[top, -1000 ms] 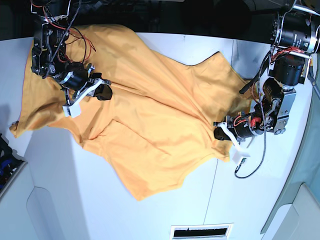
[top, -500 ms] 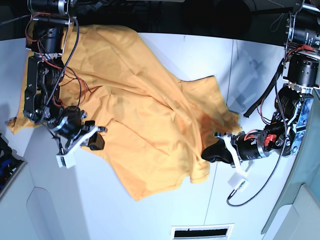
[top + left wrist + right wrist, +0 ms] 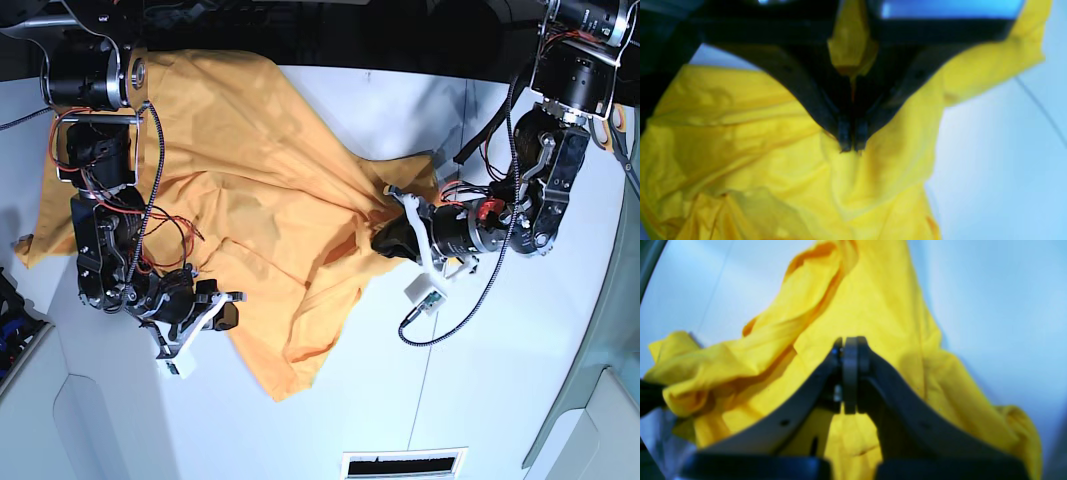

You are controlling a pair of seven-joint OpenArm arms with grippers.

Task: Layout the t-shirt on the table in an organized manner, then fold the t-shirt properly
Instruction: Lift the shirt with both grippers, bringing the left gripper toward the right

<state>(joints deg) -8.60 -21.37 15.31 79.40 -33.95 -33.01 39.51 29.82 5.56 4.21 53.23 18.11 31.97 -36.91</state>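
Item: t-shirt (image 3: 250,190), orange, short-sleeved, lying crumpled on the white table (image 3: 330,400). Position: spread from the far left corner of the table diagonally toward the near middle in the base view, with one part draped over the far edge. Condition: bunched and heavily creased, several layers overlapping; no sleeve, collar or hem can be told apart with certainty, so front and back cannot be determined. Long axis: roughly diagonal, from far left to a pointed corner at the near middle; a second lobe is drawn toward the left gripper (image 3: 385,240). Tools: the left gripper is seen clamped tight on a fold of the cloth, fabric also showing between its jaws in the wrist view (image 3: 851,140). The right gripper (image 3: 222,312) is closed at the near edge of the cloth, fabric lying under and behind its jaws (image 3: 850,373); it is empty, with no cloth pinched. Progress: judged early; flattening is unfinished, and no fold has been made. Remaining: cloth to be spread flat, then folded.
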